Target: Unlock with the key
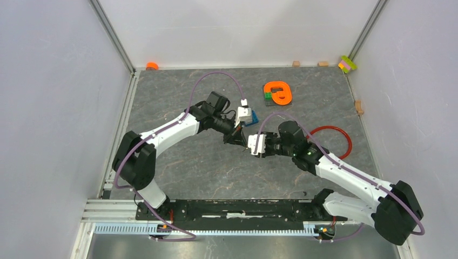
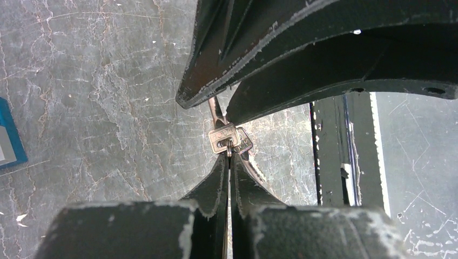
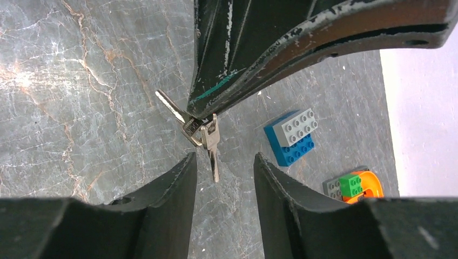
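Two thin blades make up the key [image 2: 229,139], hanging mid-air over the worktop [image 2: 97,108] because the left hand [image 2: 229,162] is pinched tight on its ring end. The right hand [image 3: 224,159] sits spread wide around one dangling blade, gripping nothing, probably lining up to take it.

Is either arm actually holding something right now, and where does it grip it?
The left tool pinches the key bunch by its head end. The right tool is open and holds nothing.
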{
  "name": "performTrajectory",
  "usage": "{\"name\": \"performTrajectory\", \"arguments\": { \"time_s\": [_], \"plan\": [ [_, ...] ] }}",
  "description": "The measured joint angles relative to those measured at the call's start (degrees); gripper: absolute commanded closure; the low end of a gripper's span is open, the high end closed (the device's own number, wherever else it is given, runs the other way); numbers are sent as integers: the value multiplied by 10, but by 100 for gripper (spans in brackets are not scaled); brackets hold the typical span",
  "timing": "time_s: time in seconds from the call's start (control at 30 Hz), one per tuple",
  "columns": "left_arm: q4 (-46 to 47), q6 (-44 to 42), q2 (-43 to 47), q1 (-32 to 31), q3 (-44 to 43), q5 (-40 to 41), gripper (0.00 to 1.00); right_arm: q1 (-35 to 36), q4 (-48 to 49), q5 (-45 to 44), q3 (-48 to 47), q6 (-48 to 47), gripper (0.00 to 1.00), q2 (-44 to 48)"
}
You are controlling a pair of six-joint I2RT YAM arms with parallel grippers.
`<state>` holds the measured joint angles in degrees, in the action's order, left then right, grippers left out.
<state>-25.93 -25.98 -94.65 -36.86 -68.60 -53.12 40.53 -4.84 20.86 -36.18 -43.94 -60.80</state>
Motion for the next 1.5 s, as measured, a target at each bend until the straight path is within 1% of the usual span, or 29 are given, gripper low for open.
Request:
{"name": "performTrajectory", "arguments": {
  "time_s": [0.07, 0.23, 0.57, 0.7, 0.8, 0.87, 1.07, 1.13, 1.3, 1.5],
  "plan": [
    [0, 2, 0, 0, 0, 0, 98, 4, 0, -4, 0, -2, 58, -1],
    [0, 4, 0, 0, 0, 0, 98, 17, 0, -17, 0, -10, 66, -11],
    [0, 5, 1, 0, 1, -10, 98, 30, 0, -47, 4, -16, 78, -23],
    [0, 5, 2, 0, 4, -12, 98, 30, 1, -59, 4, -17, 87, -23],
    [1, 5, 2, 1, 4, -11, 98, 30, 0, -63, 5, -18, 96, -22],
    [4, 5, 2, 2, 4, -12, 94, 31, -2, -64, 7, -19, 99, -19],
    [6, 5, 2, 3, 4, -15, 91, 32, -9, -63, 9, -21, 100, -2],
    [7, 5, 2, 3, 4, -15, 87, 32, -13, -61, 9, -24, 100, 1],
    [7, 3, 2, 2, 4, -13, 59, 32, -21, -59, 9, -30, 100, 4],
    [-16, -20, 2, 3, 3, 16, 38, 32, -44, -71, 8, -52, 100, 12]
  ]
}}
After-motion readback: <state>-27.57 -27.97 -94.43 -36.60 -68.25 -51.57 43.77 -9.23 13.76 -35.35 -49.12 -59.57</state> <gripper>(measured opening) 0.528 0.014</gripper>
